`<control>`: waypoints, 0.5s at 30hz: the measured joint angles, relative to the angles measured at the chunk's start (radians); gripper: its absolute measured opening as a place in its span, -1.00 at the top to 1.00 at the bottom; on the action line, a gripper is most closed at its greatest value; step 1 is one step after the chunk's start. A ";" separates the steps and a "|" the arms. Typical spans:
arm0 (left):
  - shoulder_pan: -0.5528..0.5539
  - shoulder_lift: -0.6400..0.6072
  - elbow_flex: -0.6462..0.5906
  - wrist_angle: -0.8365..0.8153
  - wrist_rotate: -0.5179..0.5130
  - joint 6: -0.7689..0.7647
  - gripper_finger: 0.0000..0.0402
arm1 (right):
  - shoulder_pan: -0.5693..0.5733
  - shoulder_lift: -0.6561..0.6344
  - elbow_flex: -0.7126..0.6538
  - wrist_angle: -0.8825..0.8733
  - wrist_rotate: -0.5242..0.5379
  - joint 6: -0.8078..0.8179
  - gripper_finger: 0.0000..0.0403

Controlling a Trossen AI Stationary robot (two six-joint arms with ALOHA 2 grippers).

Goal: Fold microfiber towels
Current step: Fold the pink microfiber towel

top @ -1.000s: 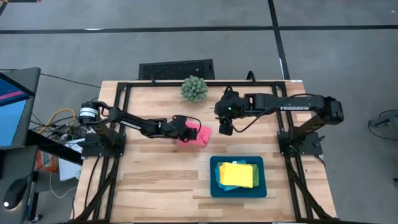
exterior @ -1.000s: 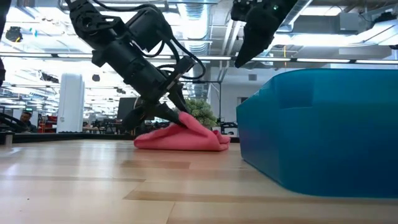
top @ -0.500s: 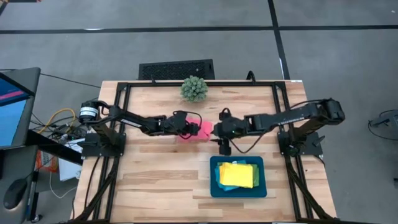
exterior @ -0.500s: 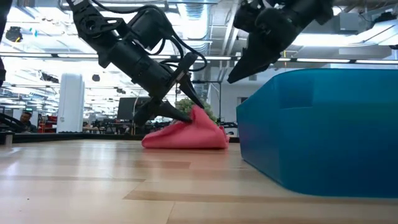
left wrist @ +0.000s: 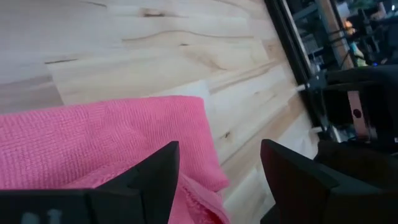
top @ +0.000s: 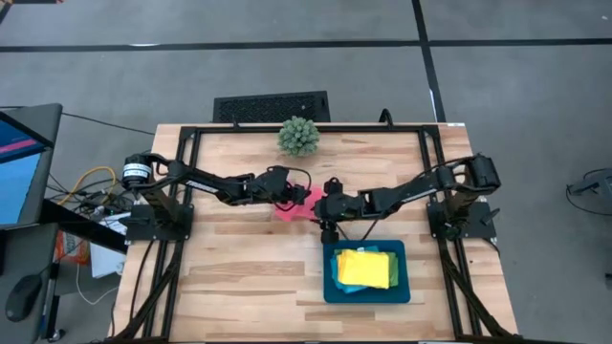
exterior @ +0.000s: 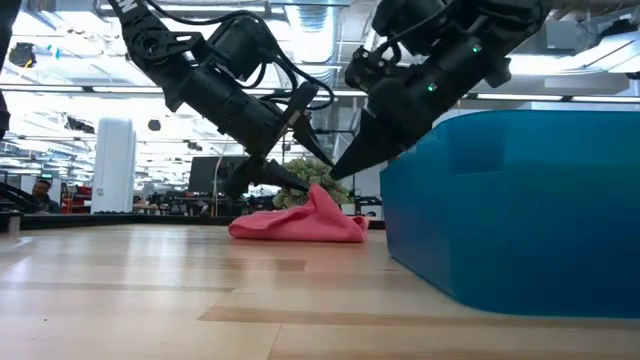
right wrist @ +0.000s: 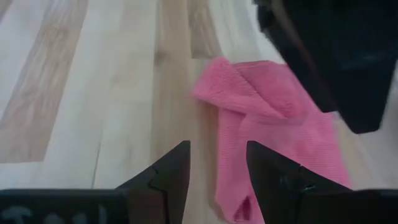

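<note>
Pink towel: the hot pink microfiber towel [top: 298, 203] lies bunched near the table's middle, between the 2 grippers; one fold stands up as a peak in the low view [exterior: 318, 205]
Change: the left gripper [top: 284, 191] has let go within the last second; its fingers are now spread over the cloth's near edge, as the left wrist view shows [left wrist: 214, 171]; the right gripper [top: 320, 207] has swung down from above and now hangs at the towel's other side, fingers apart [right wrist: 217, 177], holding nothing
Meaning: likely a hand-over or a 2-handed fold; this towel looks half folded and not yet flat
Done so far: yellow towel [top: 364, 268] lies on top of a stack in the teal tray [top: 330, 287]; green and blue edges peek out beneath
Around: spiky green plant [top: 298, 137] stands behind the towel, well apart
In the way: the 2 grippers are close together over 1 small cloth, so they could collide; the tray's wall [exterior: 500, 200] stands just beside the right arm
</note>
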 joint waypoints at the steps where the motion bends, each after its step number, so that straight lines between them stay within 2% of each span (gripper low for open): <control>1: 0.003 0.000 0.000 0.000 0.011 0.008 -0.09 | 0.006 0.006 0.004 -0.004 0.000 0.000 0.10; 5: 0.042 0.000 0.000 0.004 0.092 0.013 -0.09 | 0.030 0.060 0.052 -0.003 0.000 -0.010 0.10; 10: 0.111 -0.018 0.001 0.019 0.282 0.028 -0.09 | 0.044 0.163 0.120 -0.009 -0.025 -0.016 0.10; 15: 0.135 -0.021 0.000 0.008 0.387 0.024 -0.09 | 0.023 0.206 0.187 -0.100 0.087 -0.025 0.10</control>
